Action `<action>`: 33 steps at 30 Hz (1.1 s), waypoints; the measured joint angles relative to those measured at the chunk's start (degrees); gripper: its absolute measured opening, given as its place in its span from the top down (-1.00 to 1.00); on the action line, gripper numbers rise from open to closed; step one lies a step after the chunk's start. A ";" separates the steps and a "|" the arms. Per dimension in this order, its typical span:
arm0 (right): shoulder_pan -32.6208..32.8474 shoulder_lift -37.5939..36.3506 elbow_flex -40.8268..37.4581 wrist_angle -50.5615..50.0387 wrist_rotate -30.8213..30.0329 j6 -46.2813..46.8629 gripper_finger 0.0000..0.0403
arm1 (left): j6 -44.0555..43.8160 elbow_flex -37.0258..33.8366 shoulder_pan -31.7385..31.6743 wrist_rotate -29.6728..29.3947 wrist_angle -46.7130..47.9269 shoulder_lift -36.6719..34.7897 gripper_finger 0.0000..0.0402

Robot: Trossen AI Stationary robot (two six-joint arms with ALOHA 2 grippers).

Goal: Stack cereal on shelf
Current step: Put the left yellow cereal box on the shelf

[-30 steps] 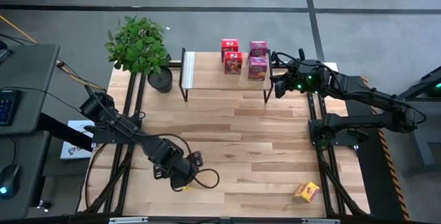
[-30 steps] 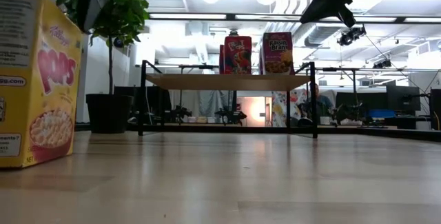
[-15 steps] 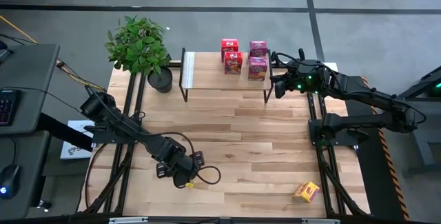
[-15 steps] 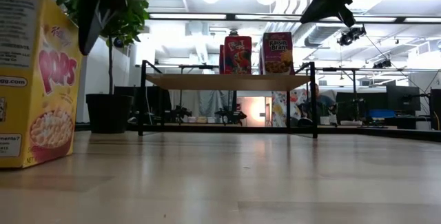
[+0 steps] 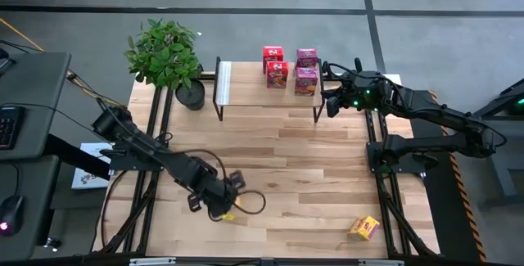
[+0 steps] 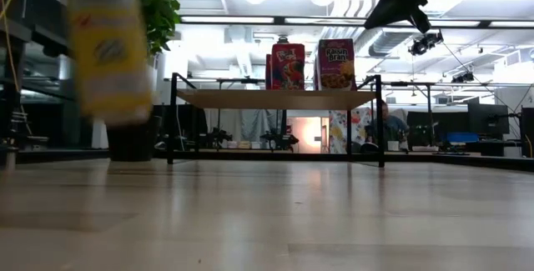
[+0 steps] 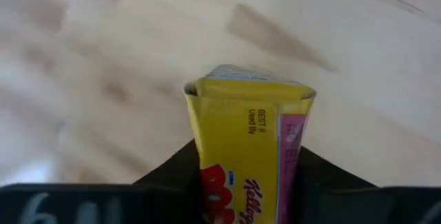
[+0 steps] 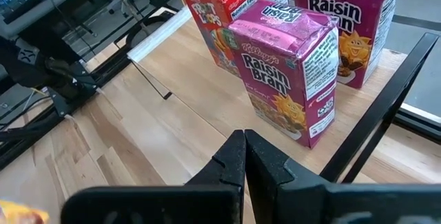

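The left tool [image 7: 241, 203] pinches a yellow cereal box [image 7: 247, 148] by its flat sides, above the worktop [image 5: 311, 168] at seven o'clock. Light, crushable cardboard; a gentle grip suits. The right tool [image 8: 244, 155], pressed together, waits beside the shelf [image 5: 246, 86] at one o'clock.

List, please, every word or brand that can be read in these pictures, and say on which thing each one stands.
"Kellogg's Raisin Bran": near pink box and far pink box on the shelf.
"Froot Loops": red box.
"BEST If Used By", "Kellogg": yellow box in the left gripper.
Small print on the box sides: too small to read.
Second yellow box: too small to read.
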State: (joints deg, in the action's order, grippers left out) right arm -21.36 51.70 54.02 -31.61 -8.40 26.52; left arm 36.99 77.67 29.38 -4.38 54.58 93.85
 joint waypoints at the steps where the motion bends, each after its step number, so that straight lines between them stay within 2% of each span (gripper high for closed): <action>1: 0.00 0.00 0.00 -0.13 0.00 0.00 1.00 | -2.12 1.71 -0.58 -1.11 2.50 -0.71 0.41; 4: 0.02 0.00 0.00 -1.05 0.00 0.00 1.00 | -7.81 6.99 -3.25 -5.43 7.98 -3.84 0.41; 7: 0.00 0.00 0.00 -1.96 0.00 0.00 1.00 | -12.58 11.75 -8.00 -12.99 12.28 -7.52 0.40; 9: 0.01 0.09 0.00 -2.07 0.00 0.00 1.00 | -16.20 15.20 -13.12 -17.48 13.06 -9.24 0.40; 12: -0.01 0.09 0.00 -2.04 0.00 0.24 1.00 | -18.98 21.56 -23.26 -18.51 13.45 -9.91 0.41; 16: -0.01 0.11 0.00 -2.10 -0.02 0.47 1.00 | -19.41 31.00 -37.52 -16.29 13.11 -7.57 0.42; 22: -0.01 0.11 0.00 -2.04 -0.66 3.10 1.00 | -19.21 40.31 -54.88 -4.28 19.88 0.97 0.42; 27: -0.01 0.11 0.00 -2.02 -0.87 5.90 1.00 | -13.90 42.33 -62.00 0.68 23.98 8.01 0.42; 33: 0.02 0.11 0.00 -2.04 -2.40 9.50 1.00 | -7.06 42.42 -65.16 1.31 25.28 13.62 0.42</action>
State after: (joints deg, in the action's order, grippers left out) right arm -21.34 51.81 54.02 -33.65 -10.81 36.02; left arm 29.92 120.09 -35.78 -3.07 79.86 107.48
